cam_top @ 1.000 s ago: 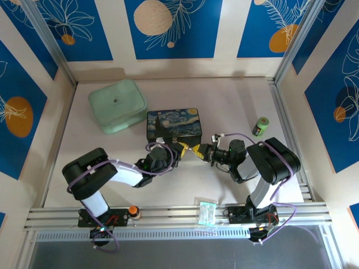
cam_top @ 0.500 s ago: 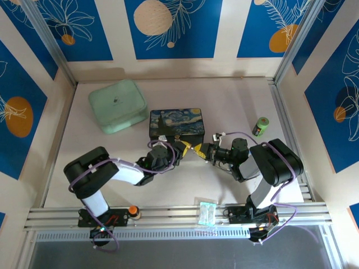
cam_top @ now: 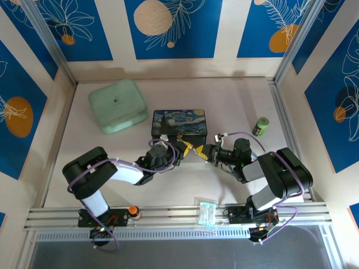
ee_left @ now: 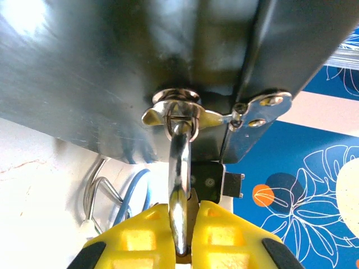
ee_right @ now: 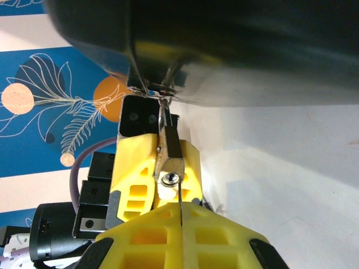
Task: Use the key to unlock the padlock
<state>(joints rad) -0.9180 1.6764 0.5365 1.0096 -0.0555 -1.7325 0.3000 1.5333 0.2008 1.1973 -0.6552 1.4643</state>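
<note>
Right wrist: right gripper (ee_right: 180, 216) clamped on key (ee_right: 180, 202), padlock (ee_right: 170, 154) at twelve o'clock, pinched in left gripper (ee_left: 182, 217). Risk of skewed key jamming, twisting padlock loose.

White table (cam_top: 241, 106) under me, matte and evenly lit, with soft shadows only. The back wall (cam_top: 174, 28) shows cream strips between deep-blue panels with white leaf outlines and pale and orange discs. Left wall (cam_top: 19, 112) and right wall (cam_top: 334, 106) carry the same print. Silver posts (cam_top: 51, 47) stand in the far corners, and a ribbed aluminium rail (cam_top: 168, 214) runs along the table's near edge.
</note>
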